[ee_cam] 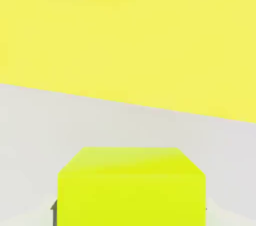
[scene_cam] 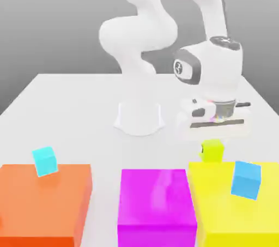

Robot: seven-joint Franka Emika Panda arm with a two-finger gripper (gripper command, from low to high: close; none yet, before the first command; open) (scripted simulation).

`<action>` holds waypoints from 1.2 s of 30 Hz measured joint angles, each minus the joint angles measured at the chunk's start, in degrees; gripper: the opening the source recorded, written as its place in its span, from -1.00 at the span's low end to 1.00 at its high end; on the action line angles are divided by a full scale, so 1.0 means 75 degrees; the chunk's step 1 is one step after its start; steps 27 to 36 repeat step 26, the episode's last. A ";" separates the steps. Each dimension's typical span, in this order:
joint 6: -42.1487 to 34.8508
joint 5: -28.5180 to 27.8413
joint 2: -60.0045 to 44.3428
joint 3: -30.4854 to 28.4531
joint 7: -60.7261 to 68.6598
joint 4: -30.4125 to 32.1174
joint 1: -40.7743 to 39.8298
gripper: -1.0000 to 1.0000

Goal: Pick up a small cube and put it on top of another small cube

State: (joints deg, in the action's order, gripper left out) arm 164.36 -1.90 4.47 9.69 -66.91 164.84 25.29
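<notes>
Exterior view: the gripper [scene_cam: 213,138] hangs at about three o'clock from the arm's white base [scene_cam: 139,119], clamped on the small lime cube [scene_cam: 212,150], just above the big yellow block's [scene_cam: 234,208] far edge. A blue cube [scene_cam: 246,180] sits on that yellow block; a cyan cube [scene_cam: 44,161] tilts on the orange block [scene_cam: 43,202]; magenta block [scene_cam: 157,205] between.

Hand view: lime cube [ee_cam: 131,185] at six o'clock, yellow block [ee_cam: 130,35] at twelve, white table [ee_cam: 100,120] between.
</notes>
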 joint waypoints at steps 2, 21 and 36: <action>-0.0424 -0.0152 0.0162 -0.0417 0.0104 -0.0298 -0.0452 -1.00; -0.2756 -0.0569 0.0841 -0.4343 -0.0275 -0.1464 -0.5018 -1.00; -0.2003 -0.0329 0.0209 -0.4434 -0.0096 -0.1323 -0.4993 1.00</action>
